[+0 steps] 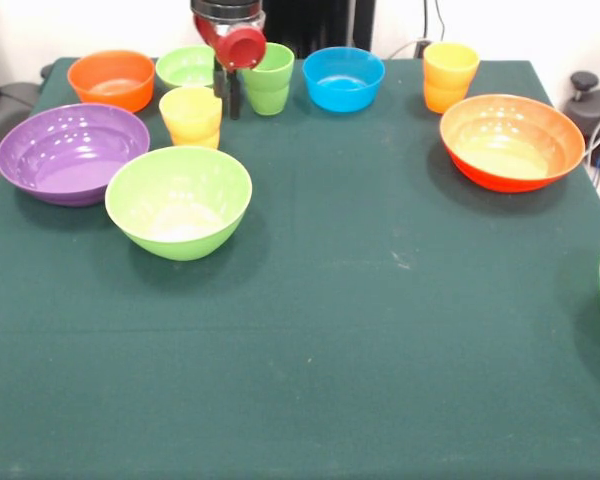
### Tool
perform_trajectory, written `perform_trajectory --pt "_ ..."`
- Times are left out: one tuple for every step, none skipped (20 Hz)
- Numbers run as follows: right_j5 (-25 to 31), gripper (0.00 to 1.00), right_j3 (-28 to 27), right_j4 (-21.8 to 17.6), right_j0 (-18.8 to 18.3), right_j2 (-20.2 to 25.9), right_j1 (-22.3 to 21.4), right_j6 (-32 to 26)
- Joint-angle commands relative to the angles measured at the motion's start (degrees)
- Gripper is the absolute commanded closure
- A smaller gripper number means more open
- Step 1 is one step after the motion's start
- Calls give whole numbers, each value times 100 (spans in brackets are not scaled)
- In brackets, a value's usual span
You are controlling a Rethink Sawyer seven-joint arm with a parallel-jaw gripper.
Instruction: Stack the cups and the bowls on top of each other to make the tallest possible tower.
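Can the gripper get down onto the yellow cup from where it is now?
It is already down there. The gripper has its fingers astride the yellow cup's right rim; nothing covers the yellow cup's open top.

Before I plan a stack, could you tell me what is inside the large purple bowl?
The purple bowl looks empty: its glossy floor and far wall show only highlights. The near rim covers the lowest part of the near inner wall.

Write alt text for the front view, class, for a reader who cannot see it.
A red and black gripper is down at the far edge of a green table, its fingers astride the right rim of a yellow cup. The cups are stacked in pairs; bowls in purple, green, orange-red, orange and blue sit apart.
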Motion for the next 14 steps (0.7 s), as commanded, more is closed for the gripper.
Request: perform_trajectory --pt "140 0 -193 -304 -16 412 191 -585" --pt "96 0 -218 -330 20 378 228 -559" --pt "61 0 -243 -350 36 357 265 -545" --pt "16 0 -273 -380 54 329 309 -533" --pt "-13 0 -294 -399 51 318 344 -536" --pt "-32 0 -325 -430 46 302 375 -553" --pt "-44 0 -366 -456 24 295 418 -576" --pt "-79 0 -412 -498 -6 300 487 -603" --pt "-80 0 -444 -521 -29 305 536 -620" --pt "-108 0 -463 -550 -46 308 581 -625" --pt "-114 0 -495 -590 -50 300 621 -641" --pt "-169 0 -533 -654 -38 274 670 -641" --pt "-208 0 -553 -695 -31 248 719 -622" --pt "-247 0 -573 -736 -25 222 769 -602"
